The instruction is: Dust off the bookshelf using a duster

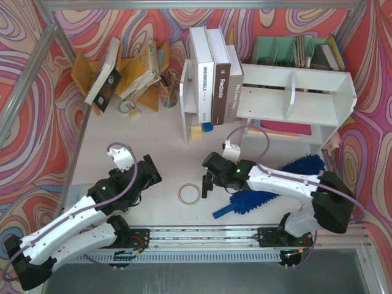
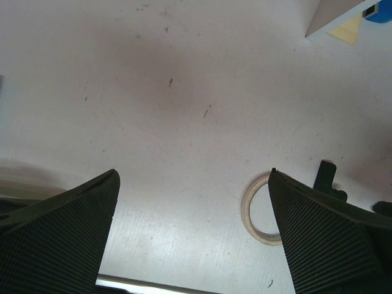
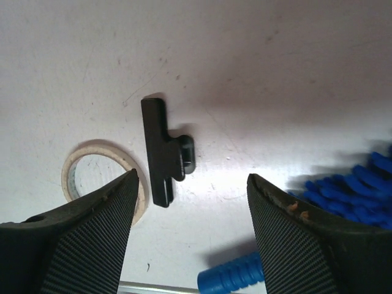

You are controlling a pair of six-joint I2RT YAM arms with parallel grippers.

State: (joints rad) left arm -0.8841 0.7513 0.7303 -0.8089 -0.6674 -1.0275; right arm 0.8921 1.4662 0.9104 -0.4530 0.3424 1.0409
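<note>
The white bookshelf [image 1: 306,92] stands at the back right, its two open compartments facing up in the top view. The blue fluffy duster [image 1: 257,199] lies on the table in front of it, partly under my right arm, its handle end [image 1: 222,212] pointing to the near left. In the right wrist view the handle tip [image 3: 236,275] and the fluff [image 3: 355,190] show at the bottom right. My right gripper [image 1: 207,180] [image 3: 193,184] is open and empty, low over the table just left of the duster. My left gripper [image 1: 150,174] [image 2: 193,177] is open and empty over bare table.
A tape ring [image 1: 189,193] [image 2: 260,211] [image 3: 101,174] and a small black clip [image 3: 162,153] lie between the grippers. Three large books [image 1: 214,73] stand in the left end of the shelf. A yellow-orange book rack [image 1: 138,67] and a teal organizer [image 1: 282,49] stand at the back. A metal rail [image 1: 202,236] runs along the near edge.
</note>
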